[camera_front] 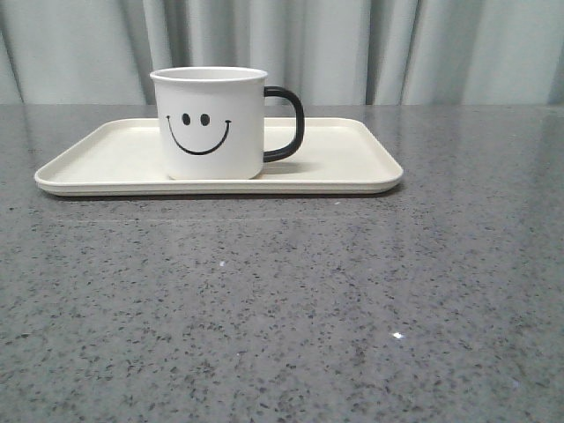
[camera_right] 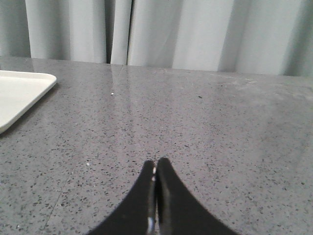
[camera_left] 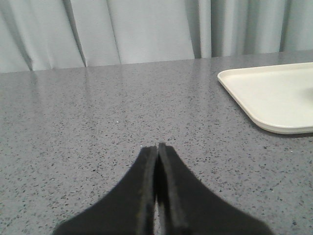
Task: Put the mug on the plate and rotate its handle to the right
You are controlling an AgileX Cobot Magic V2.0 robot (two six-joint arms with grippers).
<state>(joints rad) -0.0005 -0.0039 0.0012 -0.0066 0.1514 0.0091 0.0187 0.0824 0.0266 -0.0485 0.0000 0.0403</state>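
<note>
The white mug (camera_front: pixel 211 123) with a black smiley face stands upright on the cream plate (camera_front: pixel 352 163), left of the plate's middle. Its black handle (camera_front: pixel 289 123) points to the right in the front view. Neither arm shows in the front view. My left gripper (camera_left: pixel 157 146) is shut with nothing in it, low over bare table to the left of the plate (camera_left: pixel 274 95). My right gripper (camera_right: pixel 156 160) is shut and empty too, over bare table to the right of the plate (camera_right: pixel 19 93). The mug is out of both wrist views.
The grey speckled table (camera_front: pixel 282 300) stretches in front of the plate and on both sides of it. Pale curtains (camera_front: pixel 352 44) hang behind the table's far edge.
</note>
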